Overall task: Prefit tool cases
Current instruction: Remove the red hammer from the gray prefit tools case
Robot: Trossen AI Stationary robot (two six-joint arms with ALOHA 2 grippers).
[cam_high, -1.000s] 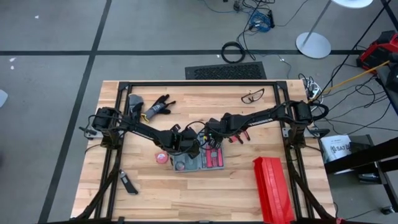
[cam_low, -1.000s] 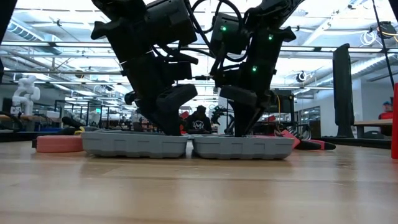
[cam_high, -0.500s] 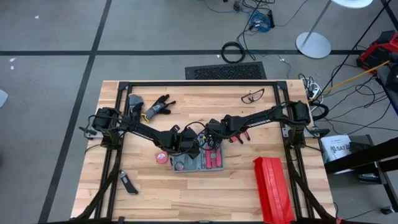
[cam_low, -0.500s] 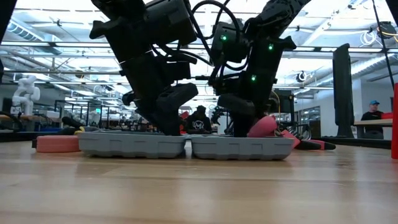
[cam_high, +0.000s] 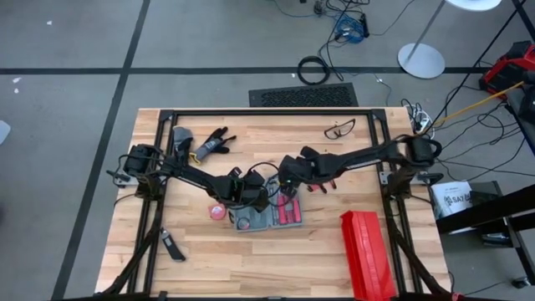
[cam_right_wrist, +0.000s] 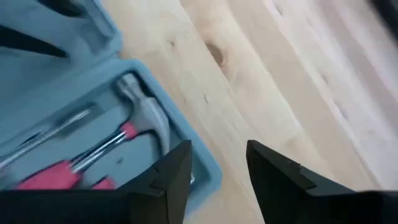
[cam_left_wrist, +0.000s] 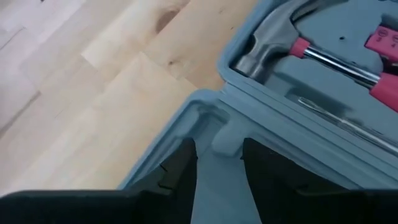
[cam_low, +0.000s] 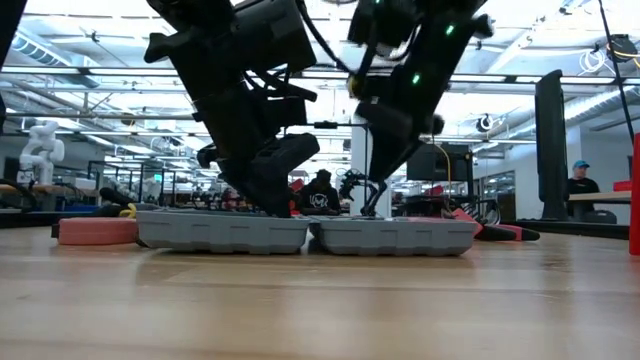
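Observation:
The blue-grey tool case [cam_high: 266, 217] lies open and flat on the table, its two halves side by side [cam_low: 305, 235]. The right half holds a hammer [cam_right_wrist: 146, 118] and red-handled tools. My left gripper [cam_high: 253, 201] [cam_left_wrist: 217, 168] stands at the far rim of the left half, near the hinge. My right gripper [cam_high: 288, 188] [cam_right_wrist: 217, 168] hangs open a little above the right half's far corner. Bare table and that corner show between its fingers. My left gripper has both fingers over the inside of the left half, at the corner by the hinge. The gap between them is empty. The fingers [cam_low: 275, 195] slant down toward the case from the far left. The case rests flat on the table.
A long red ribbed box [cam_high: 368, 251] lies at the near right. A pink roll [cam_high: 217, 211] sits just left of the case. Black gloves [cam_high: 213, 144], safety glasses [cam_high: 338, 129] and a small knife [cam_high: 171, 245] lie farther off. People stand in the room behind [cam_low: 580, 180].
My right gripper has risen off the case's right half and tipped. A pink handle that stood up above that half's rim half a second ago no longer shows there. The case has slid slightly toward the table's right edge.

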